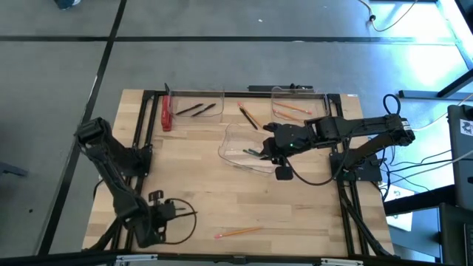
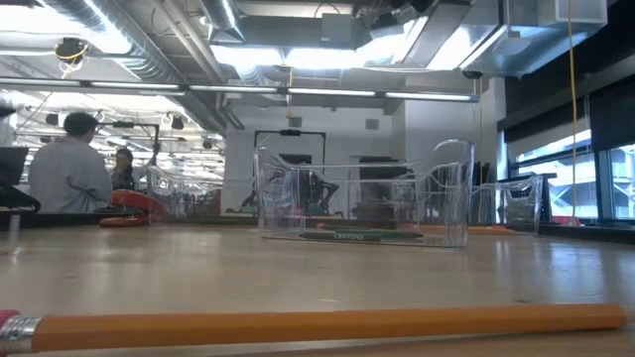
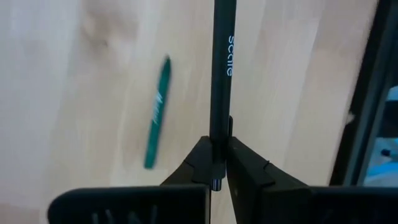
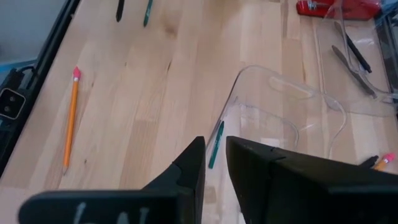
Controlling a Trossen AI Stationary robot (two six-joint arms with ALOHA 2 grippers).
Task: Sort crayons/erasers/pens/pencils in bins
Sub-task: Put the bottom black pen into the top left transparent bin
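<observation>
Pens go into the back-left bin, at about 11 o'clock on the desk, where two dark pens already lie. One more black pen is held by the left gripper near the desk's front-left corner, at about 7 o'clock; its jaws are closed tight on the lower end of the pen and the rest stands out past the fingertips. A green crayon lies loose on the wood just beside it.

The right gripper hangs over the middle bin, its jaws a little apart with nothing between them; a green crayon lies in this bin under it.

To do this step well, the left arm should probably lift the pen clear of the wood, keep the grip firm, carry it toward 11 o'clock, and release it low inside the bin walls so it does not bounce out. One pencil waits at 6 o'clock
</observation>
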